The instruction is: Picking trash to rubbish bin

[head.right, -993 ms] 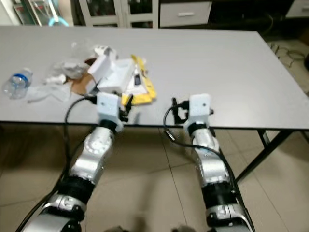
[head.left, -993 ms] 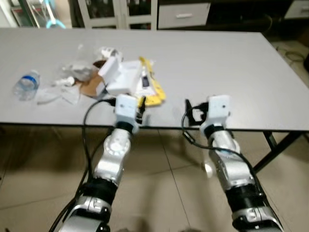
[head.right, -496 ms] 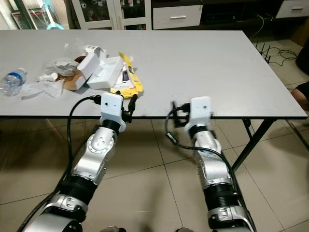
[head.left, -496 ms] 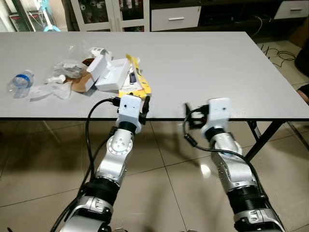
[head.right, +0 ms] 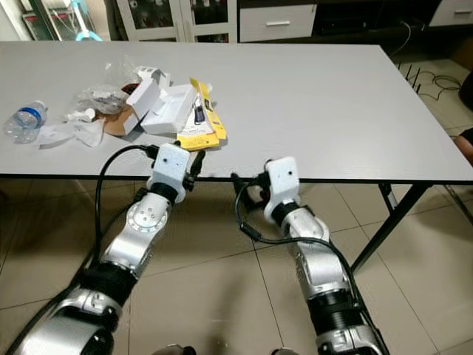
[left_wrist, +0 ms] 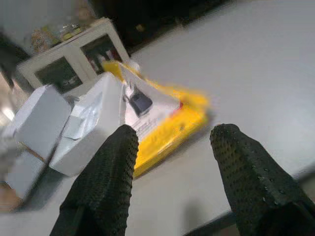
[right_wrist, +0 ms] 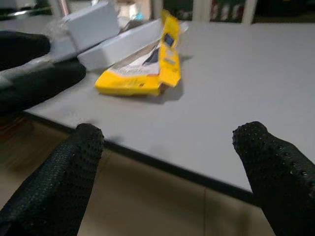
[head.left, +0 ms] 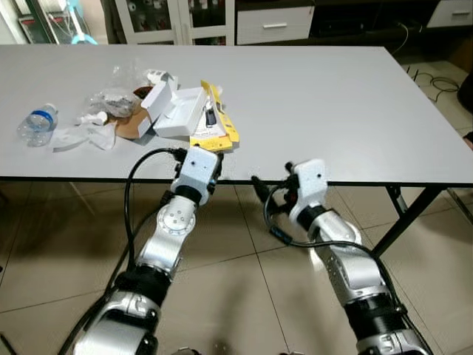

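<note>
A pile of trash lies on the left half of the grey table point(head.left: 332, 96). It holds a yellow packet point(head.left: 216, 132), an open white box point(head.left: 177, 111), crumpled clear wrappers point(head.left: 111, 100), brown card point(head.left: 131, 127), white tissue point(head.left: 81, 137) and a small plastic bottle point(head.left: 37, 124). My left gripper point(left_wrist: 174, 132) is open at the table's front edge, just short of the yellow packet point(left_wrist: 162, 118). My right gripper point(right_wrist: 170, 132) is open and holds nothing. It is turned leftward, level with the table's front edge, facing the yellow packet point(right_wrist: 142, 73).
Glass-door cabinets point(head.left: 177, 11) and a drawer unit point(head.left: 273, 22) stand behind the table. A black table leg point(head.left: 405, 213) slants down at the right, with cables point(head.left: 429, 74) on the floor beyond it. Tiled floor point(head.left: 244, 296) lies under my arms.
The camera has shifted. My right gripper has swung left and dropped toward the table edge. My left gripper has drawn back a little from the yellow packet.
</note>
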{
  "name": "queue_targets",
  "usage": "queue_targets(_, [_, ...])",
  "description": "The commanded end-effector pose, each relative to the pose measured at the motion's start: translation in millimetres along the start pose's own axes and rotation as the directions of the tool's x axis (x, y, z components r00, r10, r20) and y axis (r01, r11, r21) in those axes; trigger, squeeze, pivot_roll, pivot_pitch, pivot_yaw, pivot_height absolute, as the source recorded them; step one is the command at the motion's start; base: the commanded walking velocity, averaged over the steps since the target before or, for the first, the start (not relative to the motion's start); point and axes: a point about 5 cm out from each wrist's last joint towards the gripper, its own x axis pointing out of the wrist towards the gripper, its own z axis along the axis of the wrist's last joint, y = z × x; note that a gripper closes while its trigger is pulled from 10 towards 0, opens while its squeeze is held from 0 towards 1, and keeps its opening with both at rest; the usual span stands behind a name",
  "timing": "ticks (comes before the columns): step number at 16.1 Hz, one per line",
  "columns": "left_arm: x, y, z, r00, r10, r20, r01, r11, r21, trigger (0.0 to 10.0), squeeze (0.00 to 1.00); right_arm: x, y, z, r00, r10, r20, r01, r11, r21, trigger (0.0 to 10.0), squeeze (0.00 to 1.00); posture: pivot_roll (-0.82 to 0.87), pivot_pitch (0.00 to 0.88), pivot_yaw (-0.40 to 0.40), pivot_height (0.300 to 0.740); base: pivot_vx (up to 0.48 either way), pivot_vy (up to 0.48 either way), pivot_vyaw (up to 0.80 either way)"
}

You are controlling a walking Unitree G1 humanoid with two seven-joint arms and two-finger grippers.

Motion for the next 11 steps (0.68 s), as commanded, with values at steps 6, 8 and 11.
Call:
queue_targets(6, [17.2,22.5,-8,0.996,0.012,-0.088,0.027,0.901,0.433,10.0,0.0,-7.2,10.1,5,0.999,0.047,0.013,-0.047,0.999,0.019,10.0,0.0,-0.08,0.131,0.039,0.74,0.0,0.0,0.0])
queue_targets(8, [22.3,30.8,-2,0.997,0.032,-0.065,0.004,0.875,0.484,10.0,0.0,-11.6,15.1,7,0.998,0.062,0.018,-0.063,0.998,0.029,10.0,0.0,-0.08,0.147,0.039,0.74,0.0,0.0,0.0])
queue_targets(11, [30.1,38.4,11,0.998,0.054,-0.024,-0.034,0.858,0.513,10.0,0.0,-17.5,19.1,10,0.997,0.076,0.029,-0.077,0.996,0.037,10.0,0.0,-0.09,0.169,0.033,0.74,0.0,0.0,0.0])
